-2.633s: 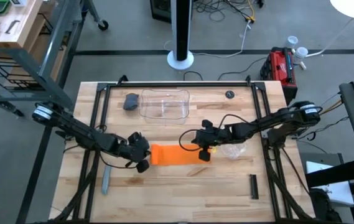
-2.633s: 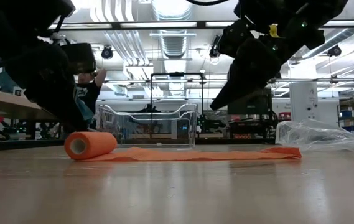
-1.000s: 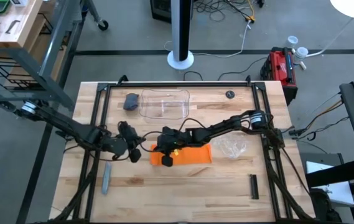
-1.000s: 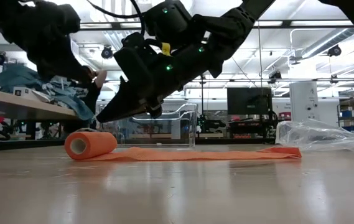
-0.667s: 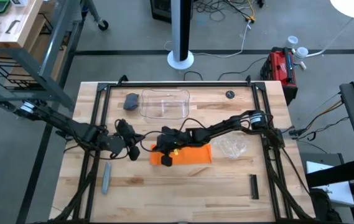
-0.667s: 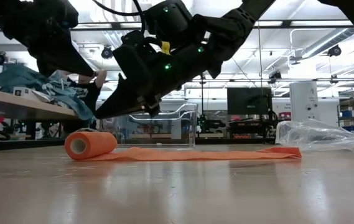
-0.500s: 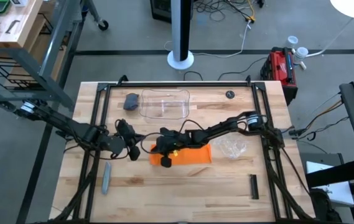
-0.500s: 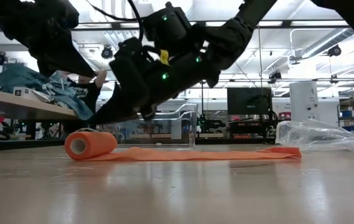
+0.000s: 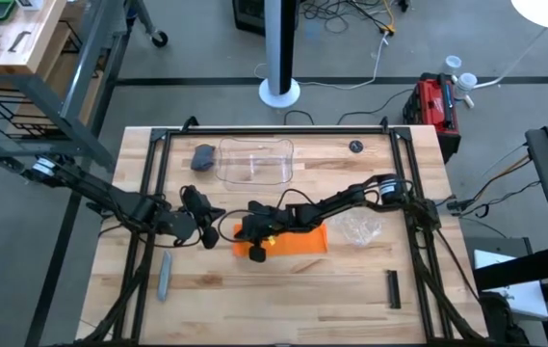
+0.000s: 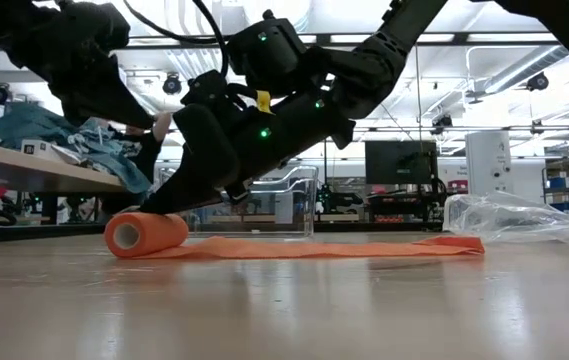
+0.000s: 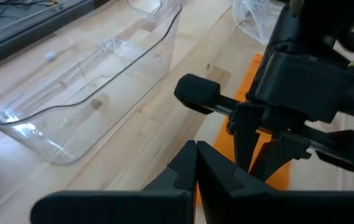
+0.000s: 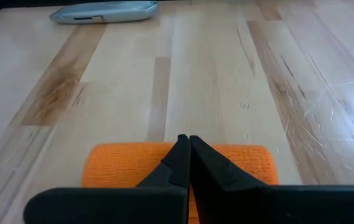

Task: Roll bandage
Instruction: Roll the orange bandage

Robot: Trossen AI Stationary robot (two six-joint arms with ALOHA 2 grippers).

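Note:
The orange bandage (image 9: 288, 240) lies flat on the table. Its left end is wound into a roll (image 10: 144, 232), and its flat strip (image 10: 334, 247) runs toward the table's right. My right gripper (image 10: 154, 209) reaches in from the right over the strip and is shut, with its tips on top of the roll (image 12: 177, 163). My left gripper (image 9: 214, 234) hangs shut just left of the roll, above the table, touching nothing. In the left wrist view its tips (image 11: 195, 148) point at my right arm. My right gripper rests its shut fingertips (image 12: 185, 142) on the top of the bandage's rolled end (image 10: 160, 216). The fingers slant down from the table's right side and lie across the roll. The roll sits on the table with the strip flat behind it.
A clear plastic tray (image 9: 254, 162) and a grey lump (image 9: 203, 156) stand at the far side. A clear wrapper (image 9: 358, 229) lies by the strip's right end. A grey stick (image 9: 165, 277) lies near left and a small black bar (image 9: 393, 287) near right.
My right gripper has moved left, staying shut, from over the strip and down onto the roll's top. The bandage has kept its place and shape.

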